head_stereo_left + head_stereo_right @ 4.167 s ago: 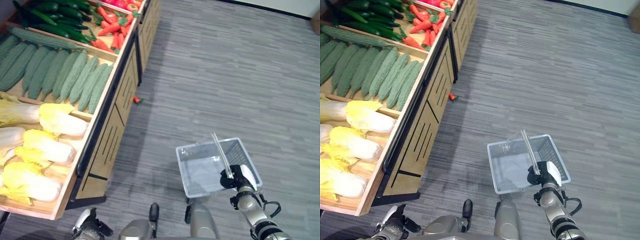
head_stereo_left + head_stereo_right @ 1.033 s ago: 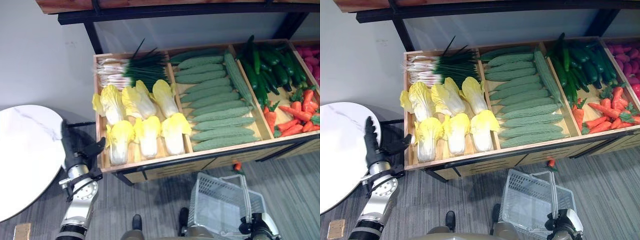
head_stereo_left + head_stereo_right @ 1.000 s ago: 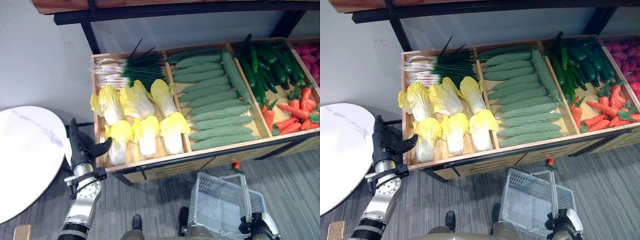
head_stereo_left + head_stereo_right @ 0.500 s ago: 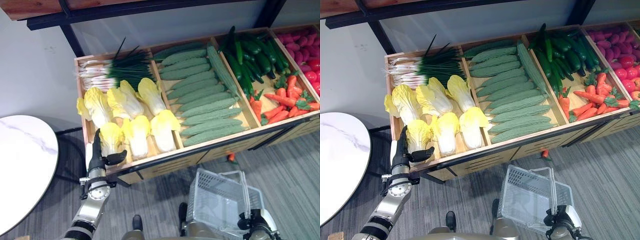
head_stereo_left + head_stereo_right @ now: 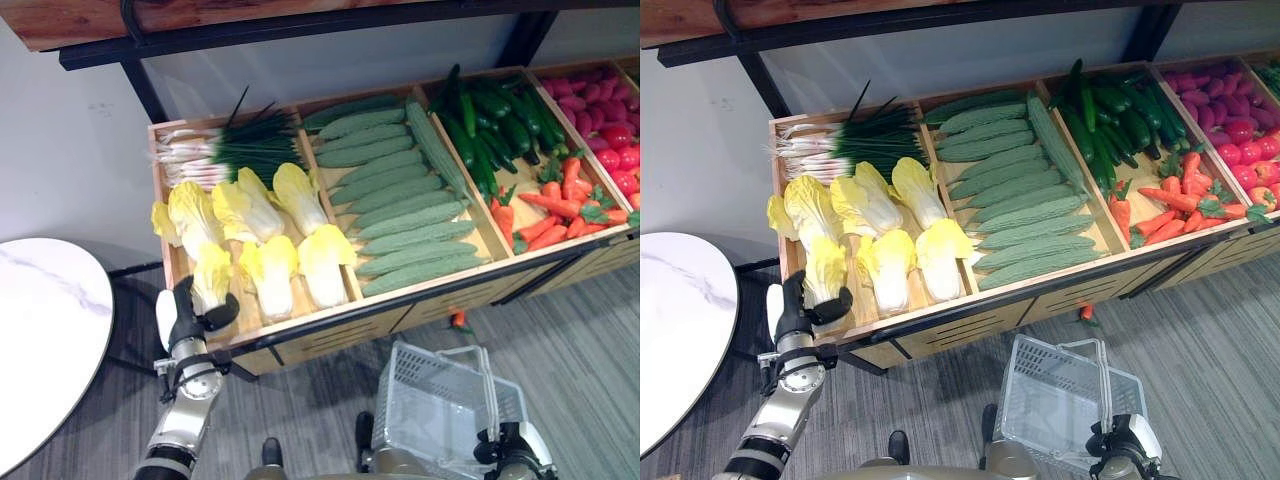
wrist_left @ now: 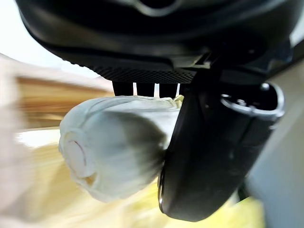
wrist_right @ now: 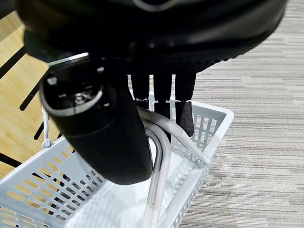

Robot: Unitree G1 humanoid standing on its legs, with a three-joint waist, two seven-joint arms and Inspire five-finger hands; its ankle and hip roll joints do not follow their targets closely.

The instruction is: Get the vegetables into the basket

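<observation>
The wooden produce stand [image 5: 400, 310] takes most of the scene, with compartments side by side. From the robot's left to right they hold: napa cabbages [image 5: 270, 235] with green onions [image 5: 225, 155] behind them, then bitter gourds [image 5: 400, 205], then dark cucumbers [image 5: 490, 125] with carrots [image 5: 545, 215] in front, and at the far right some red and pink vegetables [image 5: 600, 115] which I cannot name exactly. A round white marble table [image 5: 45, 340] stands on the grey carpet floor [image 5: 590, 350], to the left of the stand.

The white plastic basket [image 5: 1050, 400] hangs in front of the stand, low on the right side, and nothing lies inside it. Its clear handle [image 7: 159, 166] is held by the right hand [image 5: 1120, 440], whose fingers [image 7: 183, 114] are curled over the bar while the thumb closes from the other side (the wrist view shows this well).

The left hand [image 5: 185, 315] is at the front left corner of the stand. It grasps the front left napa cabbage [image 5: 825, 268] at its white base: in the left wrist view the thumb [image 6: 209, 156] presses one side of the cabbage stem [image 6: 111, 142] and the fingers are curled behind it. The cabbage is still in its compartment, beside the other cabbages. One small carrot [image 5: 458, 320] lies on the floor under the stand's front edge.
</observation>
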